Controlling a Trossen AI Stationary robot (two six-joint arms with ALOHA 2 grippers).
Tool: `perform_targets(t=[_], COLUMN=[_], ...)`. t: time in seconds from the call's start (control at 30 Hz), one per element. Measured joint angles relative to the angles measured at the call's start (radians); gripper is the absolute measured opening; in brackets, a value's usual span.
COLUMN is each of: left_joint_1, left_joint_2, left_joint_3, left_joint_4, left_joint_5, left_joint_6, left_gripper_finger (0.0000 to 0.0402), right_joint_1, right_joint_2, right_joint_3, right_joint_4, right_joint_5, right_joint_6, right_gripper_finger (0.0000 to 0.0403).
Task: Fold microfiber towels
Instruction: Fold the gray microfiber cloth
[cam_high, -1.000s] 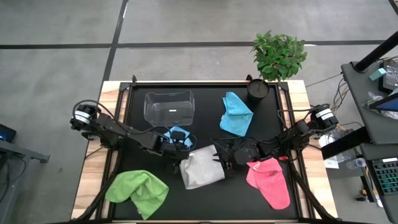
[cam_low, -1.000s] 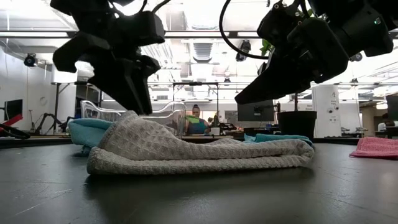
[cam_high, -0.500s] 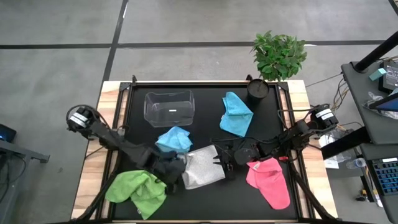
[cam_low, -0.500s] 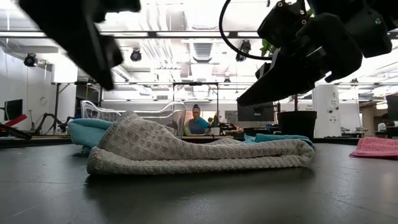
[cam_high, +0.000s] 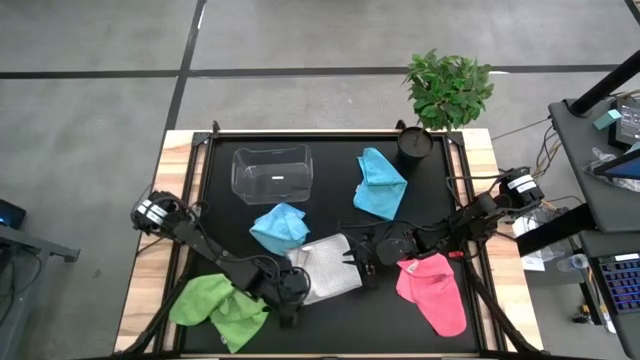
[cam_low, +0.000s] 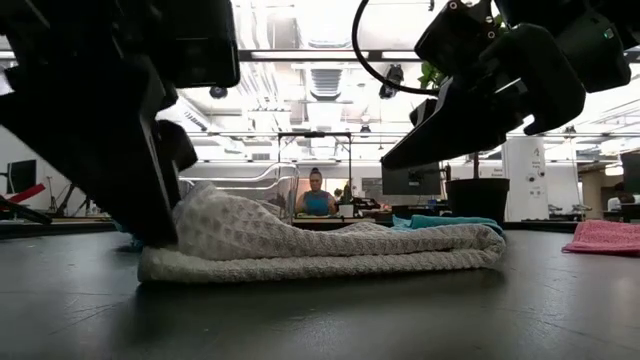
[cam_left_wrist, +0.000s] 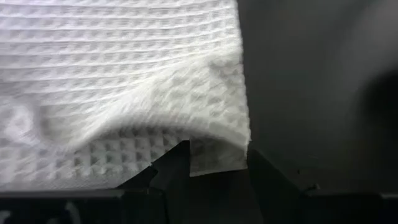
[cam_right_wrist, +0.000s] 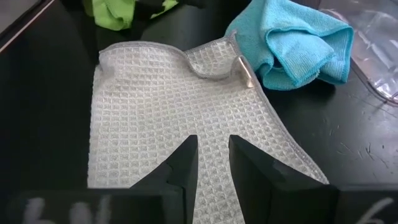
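A pale grey-white waffle towel (cam_high: 322, 268) lies partly folded on the black table top, with one raised fold (cam_low: 215, 215). My left gripper (cam_high: 288, 297) is open and low at its near-left corner (cam_left_wrist: 214, 155), which lies between the two fingers. My right gripper (cam_high: 350, 262) is open and hovers above the towel's right edge (cam_right_wrist: 213, 168), clear of it in the low view (cam_low: 390, 160). Lying loose are two light blue towels (cam_high: 280, 227) (cam_high: 380, 183), a lime green one (cam_high: 220, 308) and a pink one (cam_high: 435, 290). My left gripper has its fingers (cam_left_wrist: 168, 171) on either side of the grey-white towel's near-left corner (cam_left_wrist: 214, 155), coming low from the table's near-left side. Whether they touch the cloth I cannot tell. The towel lies flat on the table.
A clear plastic tub (cam_high: 272, 172) stands at the far left of the table top. A dark pot (cam_high: 413, 143) with a green plant stands at the far right. Bare table shows along the near edge between the green and pink towels. A person sits far behind the table (cam_low: 316, 198).
My left gripper has gone from above the light blue towel toward the table's near edge and down, ending low at the grey-white towel's near-left corner. The towels have not moved.
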Motion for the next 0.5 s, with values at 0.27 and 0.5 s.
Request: perform_targets(t=[0.27, 0.5], left_joint_1=[-0.007, -0.007], left_joint_2=[-0.012, 0.019], left_joint_3=[0.024, 0.022], left_joint_4=[0.019, 0.029], left_joint_5=[0.008, 0.007], left_joint_6=[0.025, 0.034], left_gripper_finger=[0.0141, 0.0053], right_joint_1=[-0.012, -0.016], right_joint_2=[0.000, 0.000], right_joint_3=[0.000, 0.000], right_joint_4=[0.011, 0.022], right_joint_5=[0.000, 0.000], right_joint_6=[-0.039, -0.043], right_gripper_finger=[0.0082, 0.0082])
